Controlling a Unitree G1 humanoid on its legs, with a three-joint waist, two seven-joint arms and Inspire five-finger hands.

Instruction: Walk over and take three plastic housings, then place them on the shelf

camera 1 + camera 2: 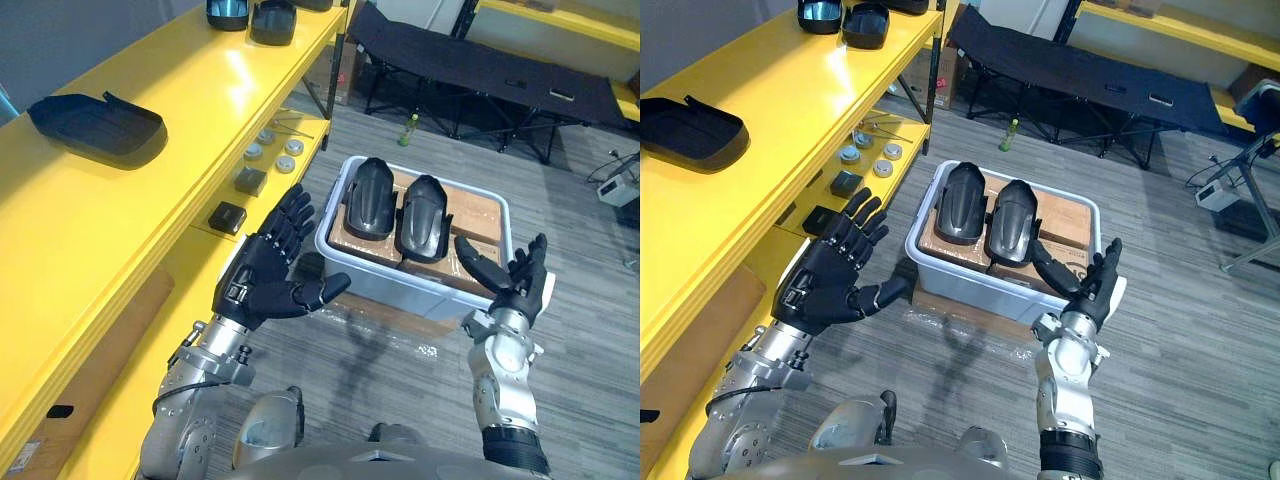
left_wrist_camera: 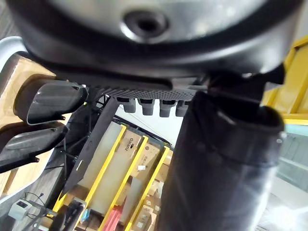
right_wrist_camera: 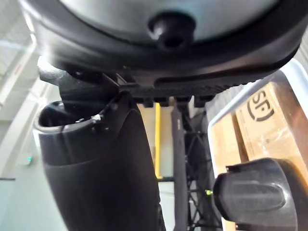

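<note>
Black glossy plastic housings [image 1: 370, 198], two side by side, lie on brown cardboard boxes [image 1: 475, 205] in a pale plastic bin [image 1: 400, 283]; left robot hand [image 1: 262, 275] and right robot hand [image 1: 520, 285] flank it, fingers spread, empty; pick-up seems about to begin; next, a hand must lower and close round one housing.

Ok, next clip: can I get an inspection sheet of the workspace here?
Surface: yellow shelf, two levels in view.
Job's things: several housings on its top level; two housings side by side on cardboard boxes in the bin.
Clutter: round parts and black boxes on the lower level; green bottle on the floor.
Robot hands: left robot hand and right robot hand open, flanking the bin, holding nothing.
Cables: cable beside a white device, floor at right.
Surroundings: black cot beyond the bin; grey floor.
</note>
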